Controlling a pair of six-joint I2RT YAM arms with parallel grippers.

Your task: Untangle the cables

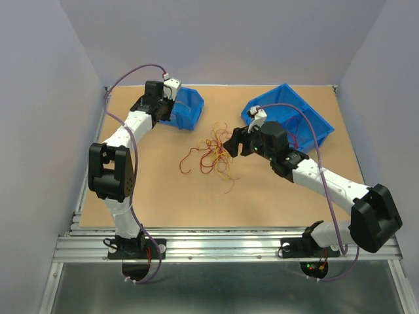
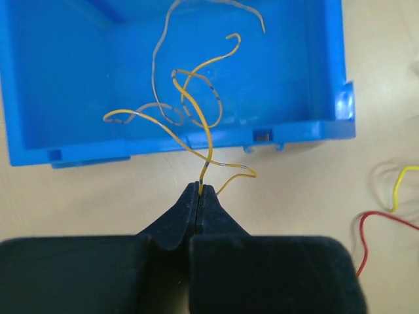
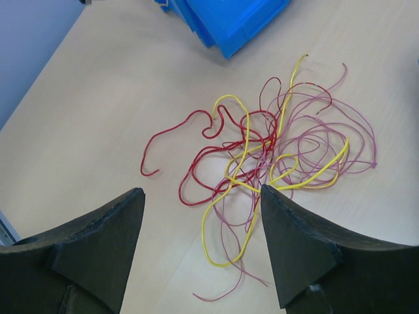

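A tangle of thin red, yellow and pink cables (image 1: 213, 154) lies mid-table; it also shows in the right wrist view (image 3: 268, 157). My right gripper (image 3: 201, 196) is open, high above the table by the right edge of the tangle, holding nothing; it shows in the top view (image 1: 230, 141) at the tangle's right. My left gripper (image 2: 199, 188) is shut on a yellow cable (image 2: 190, 104) that curls up over the left blue bin (image 2: 78, 78). In the top view the left gripper (image 1: 171, 98) is at that bin (image 1: 190, 108).
A second, larger blue bin (image 1: 294, 121) stands at the back right, behind my right arm. A bin corner (image 3: 229, 23) shows at the top of the right wrist view. Loose red and yellow cable ends (image 2: 386, 209) lie right of the left gripper.
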